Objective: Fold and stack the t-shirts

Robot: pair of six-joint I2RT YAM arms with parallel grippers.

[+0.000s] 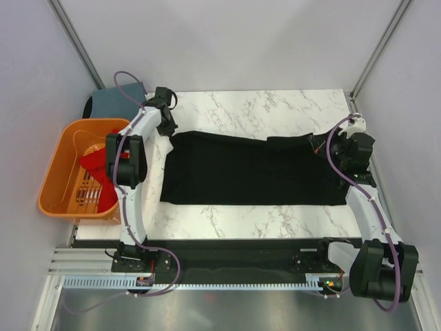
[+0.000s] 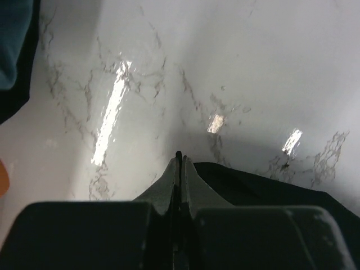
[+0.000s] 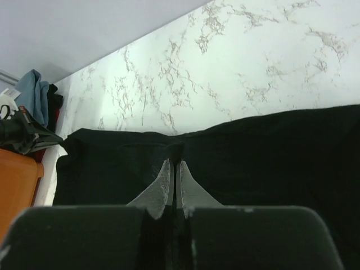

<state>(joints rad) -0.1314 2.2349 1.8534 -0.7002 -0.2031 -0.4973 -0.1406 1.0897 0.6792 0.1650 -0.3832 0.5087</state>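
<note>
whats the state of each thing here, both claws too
black t-shirt, spread out on the table, its far edge partly held up
left claw, shut, at the shirt's far left corner
right claw, shut on black t-shirt at its far right edge
orange basket, holds the red garment
red garment, crumpled
blue garment, lying beyond the basket

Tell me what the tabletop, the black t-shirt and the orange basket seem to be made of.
Tabletop: glossy white marble or marble-look laminate; grey veins, bright glare streaks.
Black t-shirt: soft matte knit cloth, probably cotton; lies limp with creases.
Orange basket: moulded plastic, likely; slotted floor, smooth rim.
</note>
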